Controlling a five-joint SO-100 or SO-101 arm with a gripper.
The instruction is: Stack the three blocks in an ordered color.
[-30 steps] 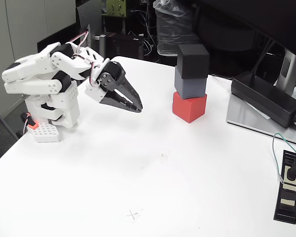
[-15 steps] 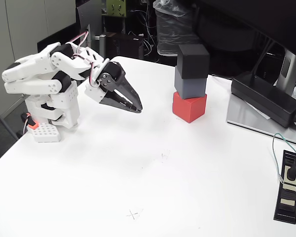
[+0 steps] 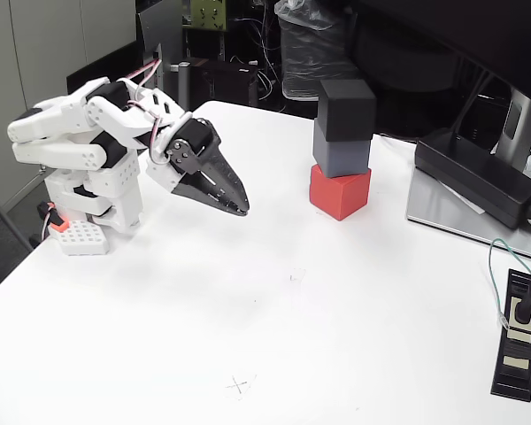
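Folded back over its white base at the left of the fixed view, the arm carries its black tool (image 3: 241, 210) low above the desk (image 3: 274, 336), tips pointing down and to the right, the two fingers drawn together with nothing between them. Well to its right stands the stack: the red block (image 3: 339, 192) on the desk, the gray block (image 3: 342, 154) sitting on it, and the black block (image 3: 346, 109) on top, each turned slightly against the one below. Bare white surface lies between the tool and the stack, with nothing in the way.

Right of the stack, a long black power adapter (image 3: 476, 177) rests on a flat silver plate (image 3: 465, 215) that lies on the desk. Near the right edge a black power strip (image 3: 517, 336) lies flat, with a plug in it and a thin green-and-white cable (image 3: 496, 274) curving up from it. A small white perforated block (image 3: 80, 237) with an orange piece beside it sits at the foot of the arm's base.

The desk top is white and matte, with a small pencilled cross (image 3: 239, 385) near the front and a fainter mark near the middle. Behind the desk the room is dim and cluttered: dark equipment, loose cables, and something wrapped in clear plastic (image 3: 317, 44).
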